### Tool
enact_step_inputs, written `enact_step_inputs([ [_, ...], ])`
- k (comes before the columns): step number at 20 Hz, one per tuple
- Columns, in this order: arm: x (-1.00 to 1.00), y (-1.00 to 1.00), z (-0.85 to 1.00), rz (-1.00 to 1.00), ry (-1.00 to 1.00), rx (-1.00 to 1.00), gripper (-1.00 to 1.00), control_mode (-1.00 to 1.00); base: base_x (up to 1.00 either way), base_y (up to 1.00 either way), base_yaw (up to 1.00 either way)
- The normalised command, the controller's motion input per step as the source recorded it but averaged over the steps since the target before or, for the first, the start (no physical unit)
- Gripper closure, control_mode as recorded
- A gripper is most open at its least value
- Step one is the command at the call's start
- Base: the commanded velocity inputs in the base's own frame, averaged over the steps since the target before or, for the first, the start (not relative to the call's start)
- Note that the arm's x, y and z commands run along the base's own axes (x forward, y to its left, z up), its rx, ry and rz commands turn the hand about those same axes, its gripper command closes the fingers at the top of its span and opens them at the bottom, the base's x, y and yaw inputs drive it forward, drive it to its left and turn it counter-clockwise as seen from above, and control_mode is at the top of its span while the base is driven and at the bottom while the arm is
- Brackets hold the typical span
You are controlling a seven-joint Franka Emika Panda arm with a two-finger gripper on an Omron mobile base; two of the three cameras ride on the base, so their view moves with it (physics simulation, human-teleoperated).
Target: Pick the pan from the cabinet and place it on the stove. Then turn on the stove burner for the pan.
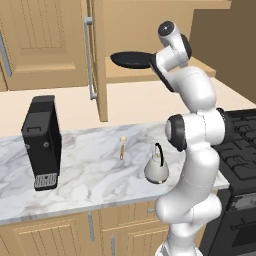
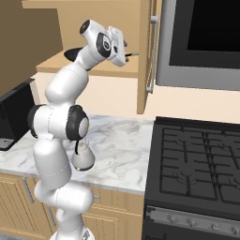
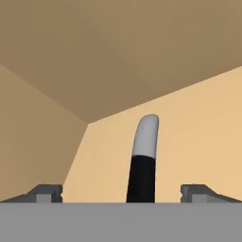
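1. Gripper (image 3: 121, 194): the two grey fingertips (image 3: 47, 193) stand spread wide apart at the bottom of the hand view, with nothing clamped between them.
2. Pan handle (image 3: 143, 158): a black bar with a grey rounded end rises in the gap between the fingertips, slightly nearer the one on the right side of the hand view; no contact with either tip is visible.
3. Pan (image 1: 131, 59): the shallow black pan rests flat on the shelf (image 1: 120, 75) of the open wall cabinet (image 1: 150, 20), beside the hand. In the right base view its dark rim (image 2: 71, 55) shows behind the arm's upper link.
4. Hand: raised to shelf level inside the cabinet opening, seen in the right base view as the white wrist body (image 2: 115, 44).
5. Cabinet door (image 1: 97, 55): swung open, edge toward the camera, carrying a long grey bar handle (image 1: 90, 57).
6. Marble counter (image 1: 90, 170), below the cabinet: carries a black coffee machine (image 1: 42, 142), a small figurine-like object (image 1: 122, 147) and a silver kettle (image 1: 156, 167).
7. Stove (image 2: 197, 168): black range with dark grates, directly adjoining the counter.
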Motion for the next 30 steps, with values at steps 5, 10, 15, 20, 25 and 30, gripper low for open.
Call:
enact_step_inputs([
  [5, 0.31, -0.13, -0.20, 0.00, 0.01, 0.00, -1.00, -1.00, 0.00, 0.00, 0.00],
  [10, 0.33, -0.10, -0.26, 0.00, 0.00, 0.00, -1.00, -1.00, 0.00, 0.00, 0.00],
  [15, 0.26, 0.00, -0.29, 0.00, 0.00, 0.00, -1.00, -1.00, 0.00, 0.00, 0.00],
  [20, 0.17, 0.00, -0.26, 0.00, 0.00, 0.00, 1.00, -1.00, 0.00, 0.00, 0.00],
  [25, 0.14, 0.00, -0.24, 0.00, 0.00, 0.00, 1.00, -1.00, 0.00, 0.00, 0.00],
  [30, 0.05, 0.00, -0.20, 0.00, 0.00, 0.00, 1.00, -1.00, 0.00, 0.00, 0.00],
])
